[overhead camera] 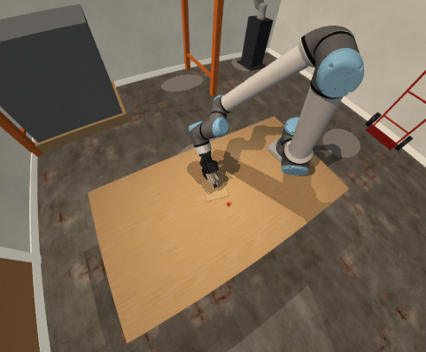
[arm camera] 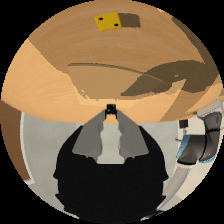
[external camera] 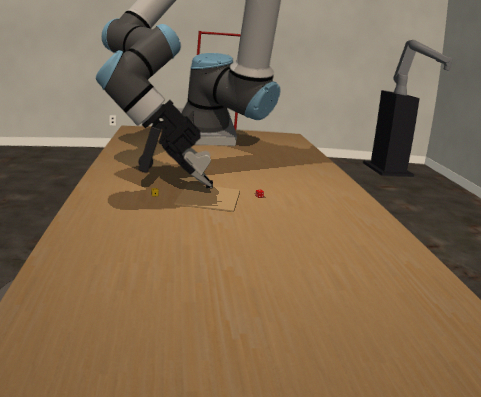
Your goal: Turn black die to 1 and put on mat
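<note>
My gripper (overhead camera: 214, 183) (external camera: 209, 185) (arm camera: 111, 114) is shut on the small black die (arm camera: 111, 108), which shows as a dark cube between the fingertips in the wrist view. The gripper is tilted and holds the die low, just above the far edge of the thin tan mat (overhead camera: 221, 194) (external camera: 227, 200) (arm camera: 95, 85). I cannot read the die's faces. The die is too small to make out in the top and exterior views.
A yellow die (external camera: 155, 191) (arm camera: 109, 21) lies on the table left of the mat. A red die (overhead camera: 228, 204) (external camera: 259, 193) lies right of the mat. The arm's base (external camera: 210, 123) stands at the table's far end.
</note>
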Action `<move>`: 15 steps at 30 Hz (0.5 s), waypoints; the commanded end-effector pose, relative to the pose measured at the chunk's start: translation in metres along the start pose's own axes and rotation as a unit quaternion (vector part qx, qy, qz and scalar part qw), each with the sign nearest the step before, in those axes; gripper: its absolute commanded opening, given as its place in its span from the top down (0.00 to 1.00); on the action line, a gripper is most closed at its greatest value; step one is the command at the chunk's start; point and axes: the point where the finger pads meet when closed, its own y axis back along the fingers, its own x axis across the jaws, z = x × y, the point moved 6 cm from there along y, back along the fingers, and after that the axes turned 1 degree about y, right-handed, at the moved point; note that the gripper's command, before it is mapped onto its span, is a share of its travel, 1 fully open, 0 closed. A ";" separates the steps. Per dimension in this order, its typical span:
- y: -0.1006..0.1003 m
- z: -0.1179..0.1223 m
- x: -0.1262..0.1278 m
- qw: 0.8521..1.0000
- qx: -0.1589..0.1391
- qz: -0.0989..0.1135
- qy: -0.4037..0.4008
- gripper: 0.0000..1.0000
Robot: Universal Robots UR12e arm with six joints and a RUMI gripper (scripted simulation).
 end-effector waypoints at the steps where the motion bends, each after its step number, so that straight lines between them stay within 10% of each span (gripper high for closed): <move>1: -0.004 -0.004 0.000 1.000 0.000 0.000 0.000 1.00; 15: -0.011 -0.011 0.000 1.000 0.000 0.000 0.000 1.00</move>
